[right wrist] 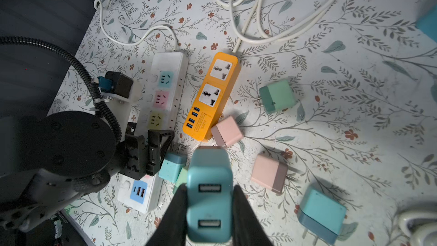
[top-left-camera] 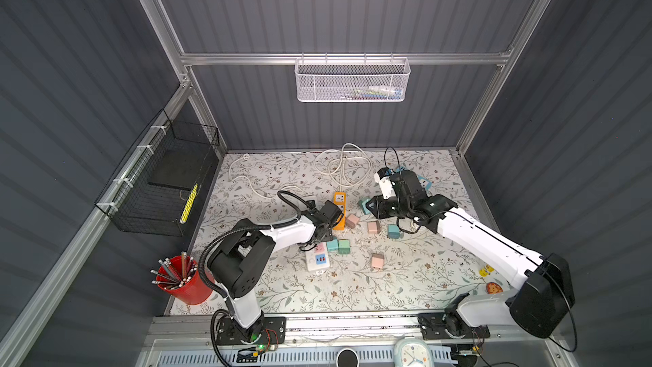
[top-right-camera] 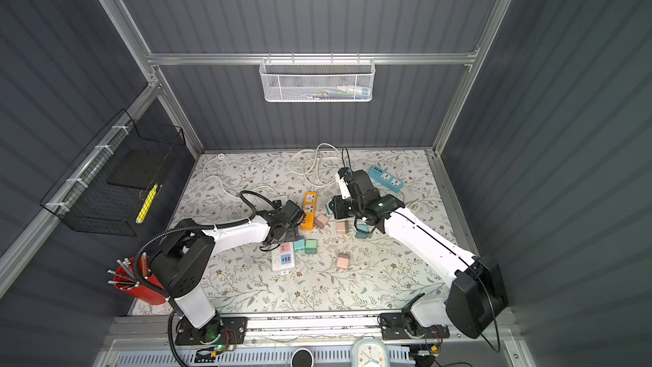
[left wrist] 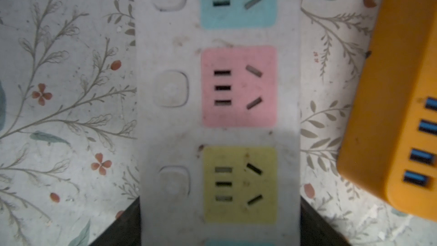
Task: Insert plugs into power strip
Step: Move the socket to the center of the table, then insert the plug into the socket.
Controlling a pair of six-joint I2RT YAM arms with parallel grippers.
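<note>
The right gripper (right wrist: 209, 211) is clamped on a teal cube-shaped plastic plug (right wrist: 209, 185) with two USB ports on its face. One dark finger (right wrist: 175, 216) presses on each side of it. This held plug hangs above the table, near the USB end of the long orange plastic power strip (right wrist: 212, 95), and touches no socket.

On the left-arm side of the orange strip, close and nearly parallel to it, lies a white plastic power strip (left wrist: 170, 43) with blue, pink and yellow socket squares. The left gripper (left wrist: 220, 209) stands over it. Its jaws are apart by the width of the strip, with a black finger (left wrist: 123, 230) against each long edge, so it seems to grip the strip.

The other plugs lie loose on the flowered table cover (top-left-camera: 405, 287):
- A pink plug (top-left-camera: 352, 221) is just beside the USB end of the orange strip.
- A second pink plug (top-left-camera: 373, 227) and a teal plug (top-left-camera: 393, 231) lie farther out on its right-arm side.
- A light teal plug (top-left-camera: 331, 246) and a mint green plug (top-left-camera: 344, 247) lie side by side just past its USB end, toward the robot.
- A third pink plug (top-left-camera: 376, 261) is well apart from the strip, also toward the robot.
- A green plug (right wrist: 276, 95) lies near the strip's right-arm side, with its prongs pointing toward the strip.
</note>
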